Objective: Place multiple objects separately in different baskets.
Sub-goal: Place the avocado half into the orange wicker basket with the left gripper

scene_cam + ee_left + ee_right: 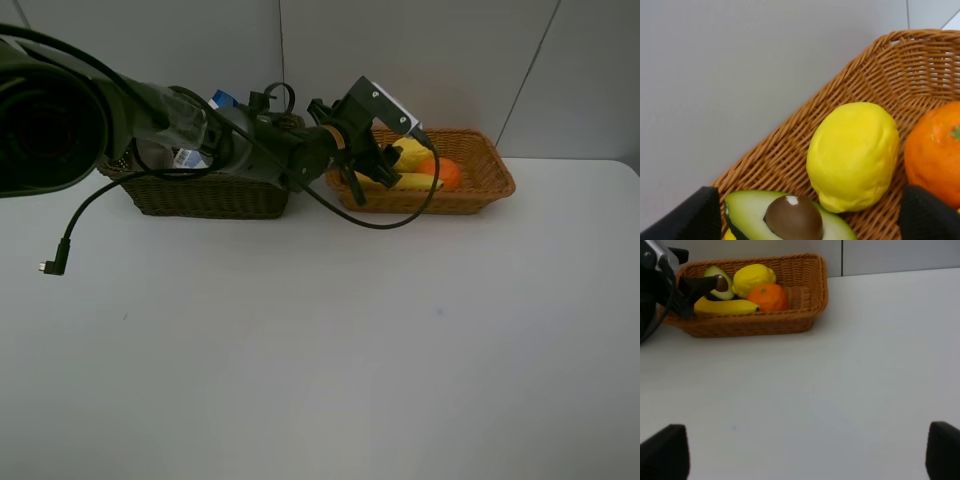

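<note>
The left gripper (362, 170) hangs over the tan basket (495, 170), jaws apart and holding nothing. Below it the avocado (790, 217) lies cut side up, touching the lemon (854, 155) at its 2 o'clock; the orange (935, 152) sits beside the lemon, the banana (725, 306) alongside. The right gripper (805, 452) is spread wide above bare table (320, 350). The dark basket (205, 195) sits at the tan basket's 9 o'clock.

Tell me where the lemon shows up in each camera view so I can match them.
Exterior high: lemon at the back of the orange-tan basket, partly behind the left arm.
Left wrist: lemon fills the centre, beside the orange.
Right wrist: lemon upper left.
Shared landmark: the orange.
</note>
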`<action>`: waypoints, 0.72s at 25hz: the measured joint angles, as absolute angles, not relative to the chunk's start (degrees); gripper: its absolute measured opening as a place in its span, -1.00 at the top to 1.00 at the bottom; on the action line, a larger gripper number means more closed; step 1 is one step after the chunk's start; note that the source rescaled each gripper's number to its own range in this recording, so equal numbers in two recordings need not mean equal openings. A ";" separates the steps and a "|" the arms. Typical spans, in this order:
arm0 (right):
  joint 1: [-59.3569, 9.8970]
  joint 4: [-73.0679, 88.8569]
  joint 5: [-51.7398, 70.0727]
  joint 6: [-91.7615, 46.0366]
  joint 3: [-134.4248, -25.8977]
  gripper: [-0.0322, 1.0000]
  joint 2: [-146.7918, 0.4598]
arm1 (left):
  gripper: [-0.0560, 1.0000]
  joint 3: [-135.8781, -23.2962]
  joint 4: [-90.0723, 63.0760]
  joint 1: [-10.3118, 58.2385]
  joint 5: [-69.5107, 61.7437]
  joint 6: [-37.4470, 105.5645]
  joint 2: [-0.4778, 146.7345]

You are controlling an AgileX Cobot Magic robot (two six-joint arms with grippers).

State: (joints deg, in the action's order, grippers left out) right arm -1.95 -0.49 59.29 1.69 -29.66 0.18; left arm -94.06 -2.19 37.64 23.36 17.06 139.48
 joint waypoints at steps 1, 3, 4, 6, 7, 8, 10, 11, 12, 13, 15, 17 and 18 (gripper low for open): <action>-1.95 -0.49 59.29 1.69 -29.66 -1.00 0.18 | -0.89 -94.06 -2.19 37.64 23.36 17.06 139.48; -1.95 -0.49 59.29 1.69 -29.66 -1.00 0.18 | -0.89 -94.06 -2.19 37.64 23.36 17.06 139.48; -1.95 -0.49 59.29 1.69 -29.66 -1.00 0.18 | -0.89 -94.06 -2.19 37.64 23.36 17.06 139.48; -1.95 -0.49 59.29 1.69 -29.66 -1.00 0.18 | -0.89 -94.06 -2.19 37.64 23.30 17.06 139.41; -1.95 -0.49 59.29 1.69 -29.66 -1.00 0.18 | -0.89 -94.06 -2.19 37.64 23.12 17.06 139.16; -1.95 -0.49 59.29 1.69 -29.66 -1.00 0.18 | -0.89 -94.06 -2.19 37.69 22.81 17.06 138.84; -1.95 -0.54 59.29 1.69 -29.66 -1.00 0.18 | -0.89 -94.06 -2.03 37.69 21.52 17.06 137.94; -1.95 -0.54 59.29 1.69 -29.66 -1.00 0.18 | -0.89 -94.06 -2.02 37.69 20.71 17.06 137.34; -1.95 -0.54 59.29 1.69 -29.66 -1.00 0.18 | -0.89 -94.06 -2.02 37.69 19.65 17.06 136.69; -1.95 -0.54 59.29 1.69 -29.66 -1.00 0.18 | -0.89 -94.06 -2.02 37.69 18.36 17.06 136.07; -1.95 -0.54 59.29 1.69 -29.66 -1.00 0.18 | -0.89 -94.06 -2.02 37.69 15.04 17.06 134.68; -1.95 -0.54 59.29 1.69 -29.66 -1.00 0.18 | -0.89 -94.06 -1.97 37.69 10.50 17.02 133.14; -1.95 -0.54 59.29 1.69 -29.66 -1.00 0.18 | -0.89 -94.06 -1.97 37.69 8.61 17.02 132.14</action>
State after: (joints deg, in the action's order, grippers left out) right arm -1.95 -0.54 59.29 1.69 -29.66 0.18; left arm -94.06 -1.97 37.69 8.61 17.02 132.14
